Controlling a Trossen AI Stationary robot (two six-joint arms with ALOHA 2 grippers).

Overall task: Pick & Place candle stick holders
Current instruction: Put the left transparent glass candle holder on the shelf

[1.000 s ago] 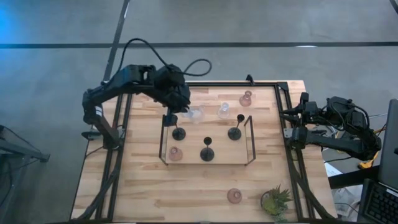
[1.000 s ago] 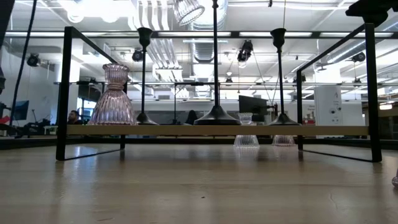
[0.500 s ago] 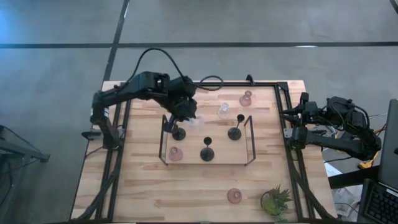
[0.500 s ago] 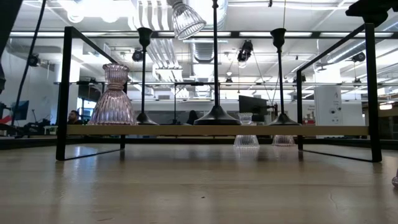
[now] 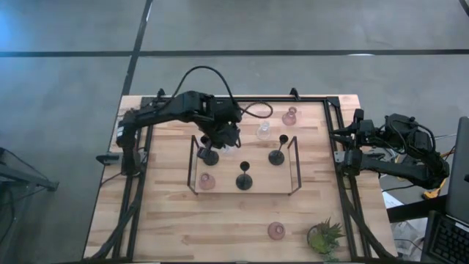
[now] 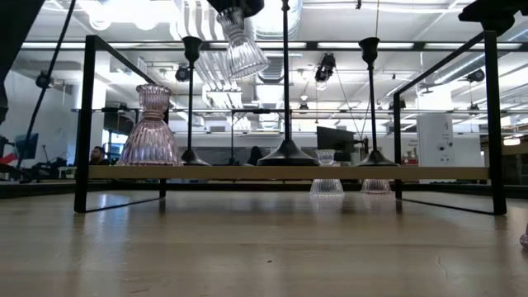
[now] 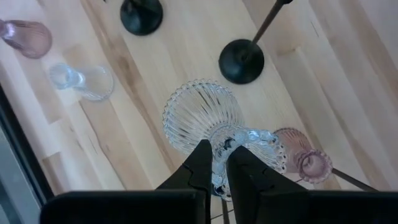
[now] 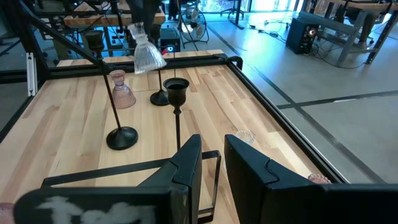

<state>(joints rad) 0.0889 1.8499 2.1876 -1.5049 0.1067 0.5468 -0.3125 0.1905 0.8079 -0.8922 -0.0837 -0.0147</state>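
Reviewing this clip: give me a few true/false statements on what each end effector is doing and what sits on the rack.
1. The left end effector holds a clear glass holder in the air. True.
2. Four black holders stand on the rack. False: three.
3. The right end effector grips a black holder. False: it is open and empty, at the table's right edge.
4. A pink glass holder stands on the rack. True.
5. The potted plant stands on the rack. False: it stands at the table's corner.

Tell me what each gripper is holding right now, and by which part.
The left gripper holds a clear glass candle stick holder, pinched at its top rim and lifted above the rack. The right gripper is open and holds nothing, parked at the table's right edge.
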